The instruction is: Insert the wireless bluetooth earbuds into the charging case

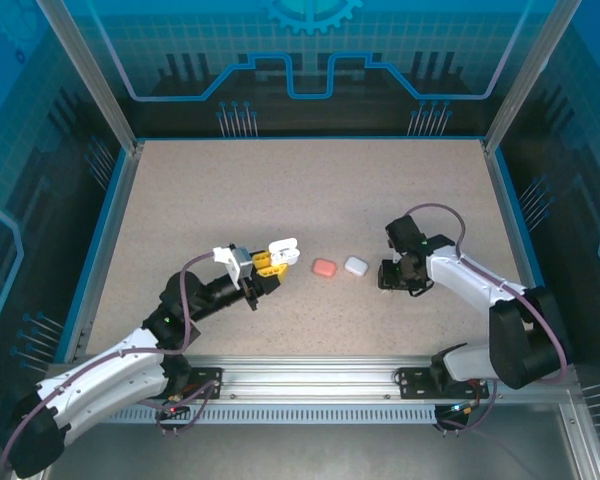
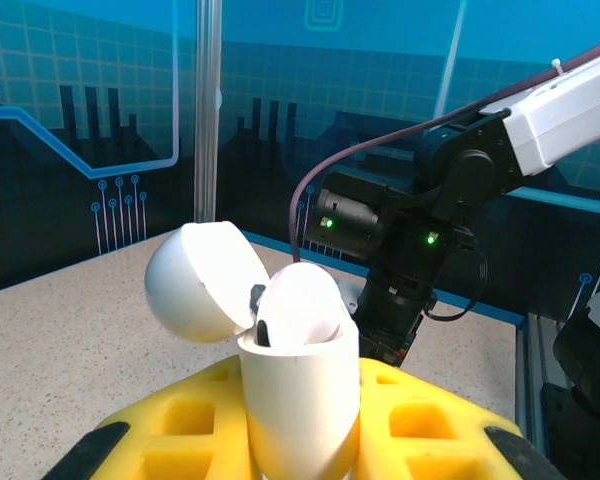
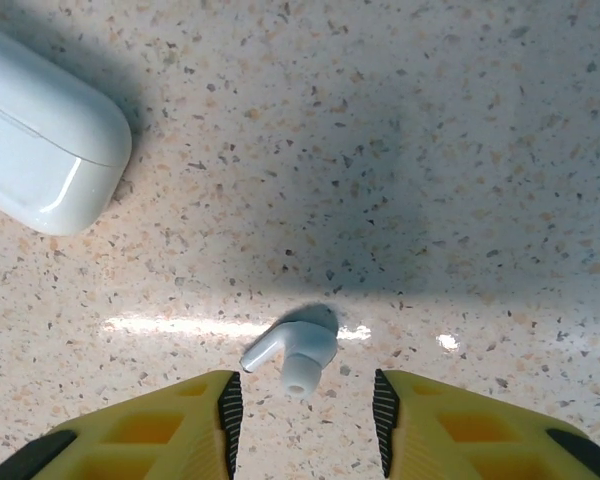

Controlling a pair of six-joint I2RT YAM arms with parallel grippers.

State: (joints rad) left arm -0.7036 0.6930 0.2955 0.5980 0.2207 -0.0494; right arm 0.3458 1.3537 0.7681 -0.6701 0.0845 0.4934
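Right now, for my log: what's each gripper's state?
Left gripper: closed on the open white case.
Right gripper: open above a white earbud.

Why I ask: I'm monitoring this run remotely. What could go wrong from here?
1. The loose earbud lies flat on the table between the open fingers of the right gripper. Being small and rounded, it may squirt out or be pinched off-centre.
2. The open case, clamped in the left gripper, already seems to hold a seated earbud. A tilted insertion could knock it or hit the raised lid.
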